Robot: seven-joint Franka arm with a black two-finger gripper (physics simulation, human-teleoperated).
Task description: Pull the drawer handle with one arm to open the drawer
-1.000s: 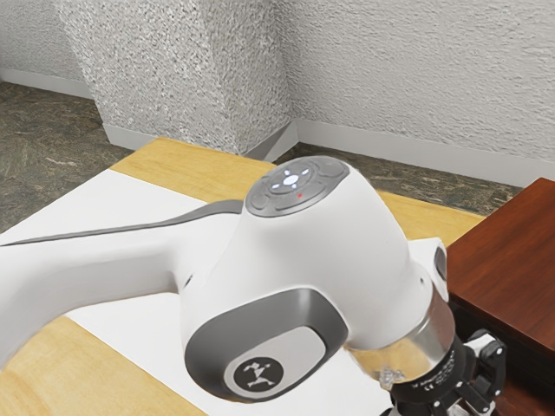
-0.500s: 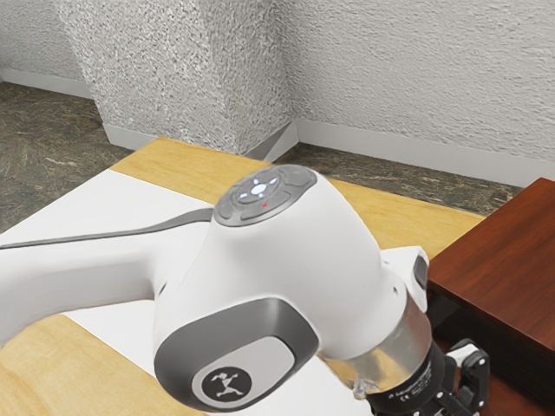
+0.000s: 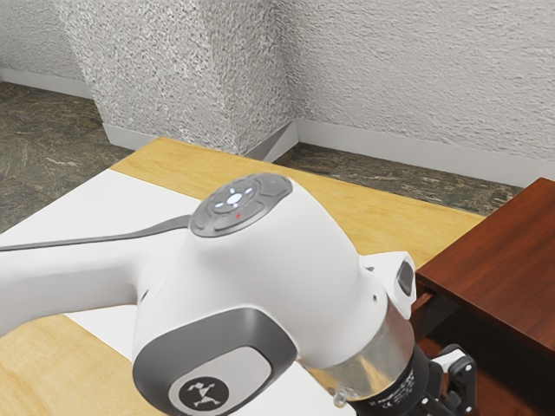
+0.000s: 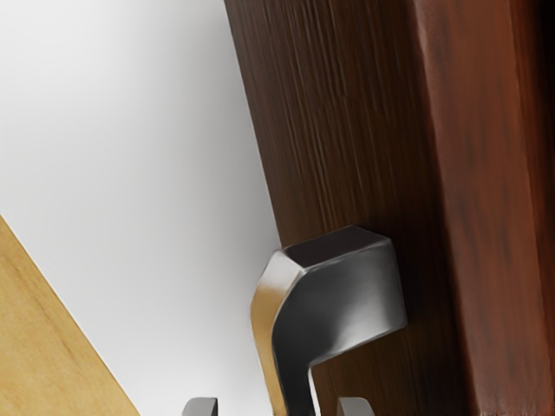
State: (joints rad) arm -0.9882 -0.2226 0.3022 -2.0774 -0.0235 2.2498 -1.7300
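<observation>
the arm (image 3: pixel 260 295) has slid toward the exterior view's left and a bit lower. more of the near edge of the brown cabinet (image 3: pixel 494 260) now shows. the exterior view shows the black gripper (image 3: pixel 453 383) low beside the cabinet. the wrist view shows the grey handle (image 4: pixel 334 290) on the drawer (image 4: pixel 347 130) front, right by the hand. i cannot tell if the fingers hold it.

I'm seeing the drawer handle (image 4: pixel 334 295) in brushed grey metal with a soft sheen. The drawer front (image 4: pixel 347 130) is dark reddish wood, fine-grained and lightly polished. The table (image 3: pixel 399 217) is pale matt wood, and the arm (image 3: pixel 286 277) has a smooth, glossy white plastic shell.
</observation>
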